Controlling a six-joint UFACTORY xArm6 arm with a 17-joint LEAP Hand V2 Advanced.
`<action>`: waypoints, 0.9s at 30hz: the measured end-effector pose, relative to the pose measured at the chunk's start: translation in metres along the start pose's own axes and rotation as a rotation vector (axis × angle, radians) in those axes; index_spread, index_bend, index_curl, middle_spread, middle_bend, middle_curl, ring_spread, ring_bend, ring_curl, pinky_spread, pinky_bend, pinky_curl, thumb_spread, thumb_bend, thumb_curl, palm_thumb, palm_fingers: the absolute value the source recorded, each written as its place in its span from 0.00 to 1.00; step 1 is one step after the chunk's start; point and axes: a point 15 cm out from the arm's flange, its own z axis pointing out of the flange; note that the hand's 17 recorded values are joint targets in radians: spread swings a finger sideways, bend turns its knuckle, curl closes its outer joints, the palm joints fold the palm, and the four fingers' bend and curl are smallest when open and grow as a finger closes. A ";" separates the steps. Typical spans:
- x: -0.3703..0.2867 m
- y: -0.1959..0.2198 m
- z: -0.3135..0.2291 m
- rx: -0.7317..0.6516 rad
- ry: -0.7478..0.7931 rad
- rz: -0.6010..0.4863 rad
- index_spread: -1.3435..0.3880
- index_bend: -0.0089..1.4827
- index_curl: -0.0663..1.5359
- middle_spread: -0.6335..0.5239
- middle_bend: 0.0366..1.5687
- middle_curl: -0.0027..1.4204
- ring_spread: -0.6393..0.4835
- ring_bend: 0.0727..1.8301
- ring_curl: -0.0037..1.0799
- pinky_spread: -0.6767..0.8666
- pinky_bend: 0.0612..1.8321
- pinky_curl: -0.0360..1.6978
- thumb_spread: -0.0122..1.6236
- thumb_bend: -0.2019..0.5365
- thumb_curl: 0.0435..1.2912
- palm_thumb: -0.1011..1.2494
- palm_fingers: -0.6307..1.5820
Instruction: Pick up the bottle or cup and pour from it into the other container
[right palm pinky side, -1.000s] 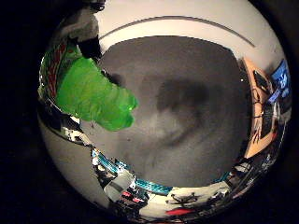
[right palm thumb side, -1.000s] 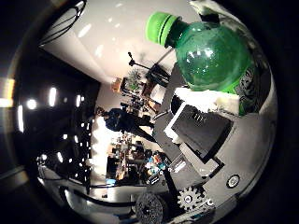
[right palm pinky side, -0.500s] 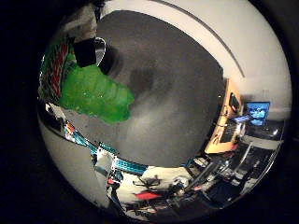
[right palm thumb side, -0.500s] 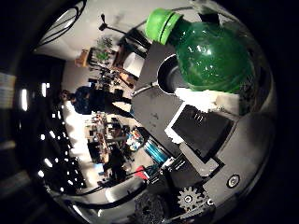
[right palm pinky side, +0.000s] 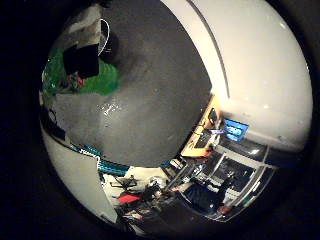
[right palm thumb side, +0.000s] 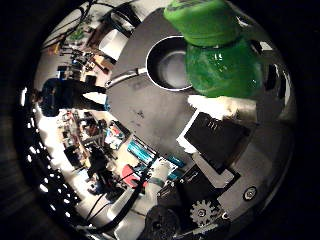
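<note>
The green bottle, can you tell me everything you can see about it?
The bottle is see-through green plastic with a solid green cap, which is on. The hand holds it, white and black fingers wrapped around its body, very close to the palm. It is tipped so the capped end reaches over the rim of a round dark pot standing on the grey table. The little finger side view shows its green body with some red on it. Nothing is seen pouring out.

Bottle (right palm thumb side: 222, 70): translucent bright green body, lighter opaque green cap. Pot (right palm thumb side: 170, 64): dark grey inside, pale shiny rim. Desk (right palm pinky side: 160, 100): plain dark grey, no pattern. Hand (right palm thumb side: 215, 140): black blocks with white parts.
</note>
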 end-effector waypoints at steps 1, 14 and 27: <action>-0.003 -0.003 0.001 -0.010 0.024 -0.005 0.68 0.81 0.50 0.47 0.87 0.50 0.40 0.77 0.66 0.28 0.61 0.60 0.08 0.25 0.70 0.90 0.80; -0.023 -0.019 0.017 -0.056 0.046 -0.031 0.68 0.81 0.51 0.46 0.87 0.50 0.40 0.77 0.66 0.28 0.60 0.61 0.06 0.25 0.70 0.90 0.80; 0.016 0.008 -0.007 0.023 0.009 0.060 0.68 0.81 0.51 0.46 0.87 0.50 0.40 0.77 0.65 0.27 0.61 0.62 0.07 0.24 0.69 0.89 0.81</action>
